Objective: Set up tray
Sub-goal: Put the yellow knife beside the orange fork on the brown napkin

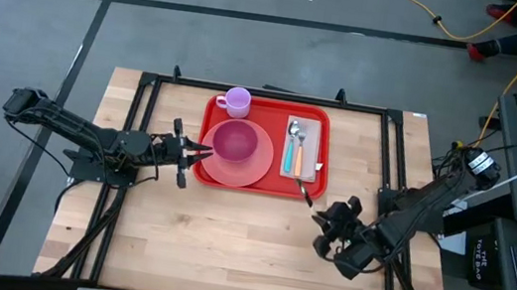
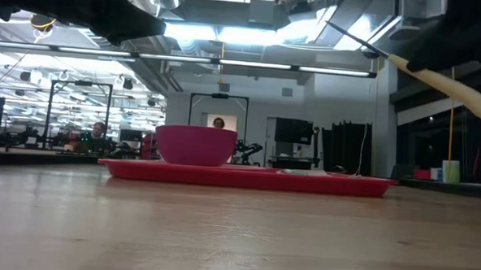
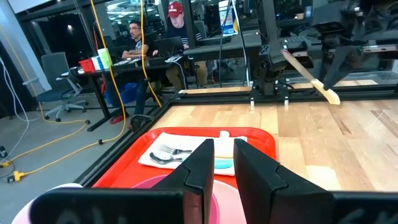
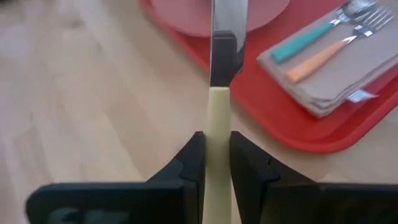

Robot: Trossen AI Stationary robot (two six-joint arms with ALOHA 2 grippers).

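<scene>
- I'm seeing the tray (image 1: 259, 183) sitting at the tabletop's (image 1: 225, 251) far middle, carrying plate, bowl, cup and napkin.
- My right gripper (image 4: 216, 163) is hovering off the tray's near right corner, fingers clamped on a cream-handled knife (image 4: 219, 118).
- My left gripper (image 1: 187, 153) is waiting at the tray's left edge, fingers nearly together, holding nothing.

- I see the tray (image 1: 260, 183) as smooth red plastic, with a light gloss on its raised rim.
- The table (image 1: 225, 251) looks like pale wood in joined strips, with a smooth, slightly satin finish.
- The bowl (image 2: 195, 145) looks like matt pink plastic; the plate (image 1: 245, 171) under it and the cup (image 1: 237, 101) seem the same kind.
- The napkin (image 4: 348, 78) looks like soft beige cloth or paper, matt; I cannot tell which.
- The knife (image 4: 219, 112) has a shiny metal blade like a mirror and a matt cream handle, probably plastic.
- The spoon (image 4: 311, 37) and fork (image 4: 326, 53) have bright metal heads and smooth coloured handles.
- The fingers (image 4: 189, 165) holding the knife look like matt black plastic.
</scene>
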